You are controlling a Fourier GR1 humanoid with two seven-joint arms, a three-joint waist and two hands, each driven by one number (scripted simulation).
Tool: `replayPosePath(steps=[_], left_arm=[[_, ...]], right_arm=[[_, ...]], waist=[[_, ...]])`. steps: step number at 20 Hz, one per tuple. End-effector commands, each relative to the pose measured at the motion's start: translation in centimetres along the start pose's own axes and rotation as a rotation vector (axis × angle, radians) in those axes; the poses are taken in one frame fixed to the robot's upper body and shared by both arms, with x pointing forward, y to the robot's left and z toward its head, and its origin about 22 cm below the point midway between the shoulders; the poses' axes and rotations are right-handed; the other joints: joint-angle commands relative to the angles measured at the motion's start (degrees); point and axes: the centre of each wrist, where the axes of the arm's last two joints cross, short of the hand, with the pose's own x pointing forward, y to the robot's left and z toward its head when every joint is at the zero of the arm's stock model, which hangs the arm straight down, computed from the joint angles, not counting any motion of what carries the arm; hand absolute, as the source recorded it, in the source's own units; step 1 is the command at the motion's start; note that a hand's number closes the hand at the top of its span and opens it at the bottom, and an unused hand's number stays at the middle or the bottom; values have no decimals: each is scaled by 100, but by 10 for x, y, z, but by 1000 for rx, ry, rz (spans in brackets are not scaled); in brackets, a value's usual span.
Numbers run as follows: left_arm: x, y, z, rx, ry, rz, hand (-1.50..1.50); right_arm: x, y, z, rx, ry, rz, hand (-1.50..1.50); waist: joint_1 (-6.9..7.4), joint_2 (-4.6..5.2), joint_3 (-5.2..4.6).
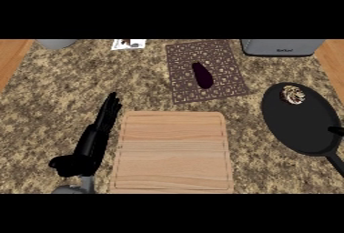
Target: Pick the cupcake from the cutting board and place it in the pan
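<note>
Desk (pixel 53 91) w/ cutting board (pixel 173 152) bare at centre. Pan (pixel 299 125) at right, cupcake (pixel 293 94) already in its far part. Left hand (pixel 101 125) beside board, fingers straight, holding nothing; right hand barely visible, only a dark fingertip at right edge over the pan. Cupcake prob. light, soft, crumbly: grip low on sides, not top.

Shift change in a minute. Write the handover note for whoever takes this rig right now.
Left hand: open, fingers straight, resting on the counter just left of the cutting board; holds nothing.
Right hand: not clearly in view; only a small dark bit shows at the right edge over the pan.
Cupcake: already in the pan, near its far rim.
Cutting board: nothing on it.
Also present: a dark eggplant on the patterned mat behind the board.
Done: cupcake placed. Left: as far as this view shows, nothing but retracting the arm.
</note>
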Motion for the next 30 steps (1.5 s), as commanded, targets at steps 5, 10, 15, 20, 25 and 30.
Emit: replayPosePath(steps=[5,10,15,20,25,30], left_arm=[[5,13,-5,6,-2,10,0],[-1,13,-2,6,-20,-4,0],[-6,-13,0,11,10,6,0],[-2,-1,-5,14,-9,-7,0],[-2,10,-2,8,-15,-12,0],[-11,-8,-7,4,8,6,0]], right_arm=[[-21,-33,46,121,-67,-70,-150],[-21,-46,56,125,-82,-22,-150],[-34,-48,79,137,-73,-2,-150],[-46,-47,99,129,-67,22,-150],[-33,-51,82,129,-50,86,-150],[-25,-47,79,149,-72,100,-150]], waist=[[-46,-27,-9],[-10,-16,-4],[-48,-27,-8],[-33,-22,-4],[-30,-26,-8],[-77,-37,-16]])
